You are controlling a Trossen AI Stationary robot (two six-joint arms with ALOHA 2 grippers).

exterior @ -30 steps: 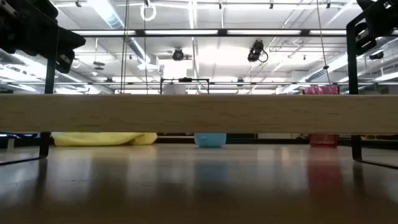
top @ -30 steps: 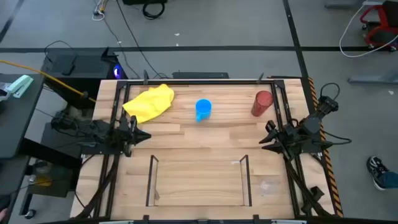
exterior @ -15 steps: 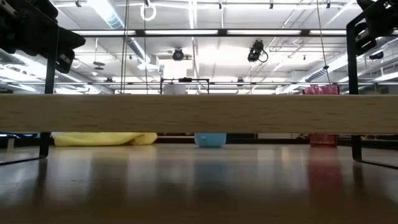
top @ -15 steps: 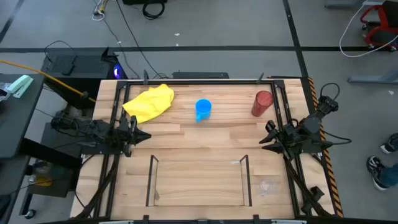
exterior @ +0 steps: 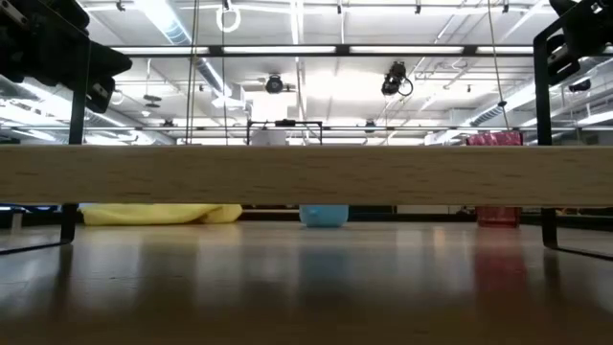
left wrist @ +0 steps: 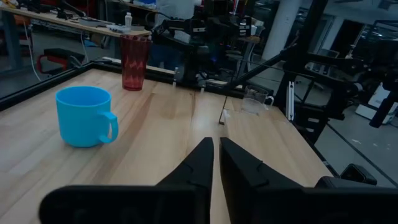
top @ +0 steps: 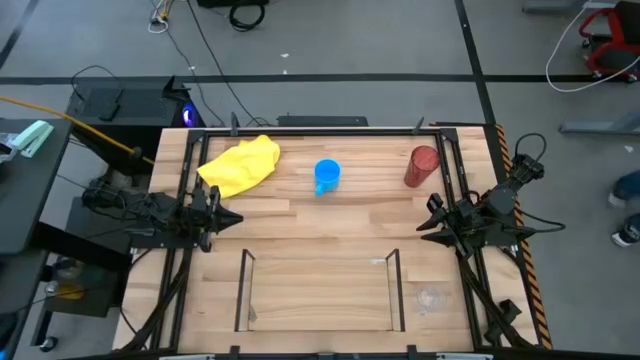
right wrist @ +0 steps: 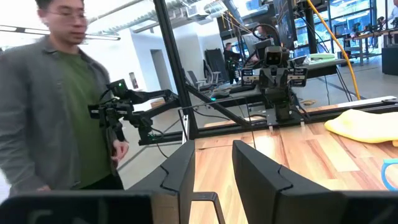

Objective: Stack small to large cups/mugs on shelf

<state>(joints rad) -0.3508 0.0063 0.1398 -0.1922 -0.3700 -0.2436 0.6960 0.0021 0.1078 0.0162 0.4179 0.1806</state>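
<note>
A bright blue mug stands at the table's far middle, and also shows in the left wrist view. A dark red tumbler stands upright at the far right. A tiny clear cup stands on the table at the near right, just outside the shelf. The shelf is at the near middle; its wood plank spans the low view. My left gripper is shut and empty at the table's left side. My right gripper is open and empty at the right side.
A yellow cloth lies crumpled at the far left. Black frame rails run along the table's left and right sides. A person stands beyond the table's right side, with feet on the floor there.
Both arms and all the cups have stayed still. The person's feet beyond the table's right edge have moved toward the far side.
</note>
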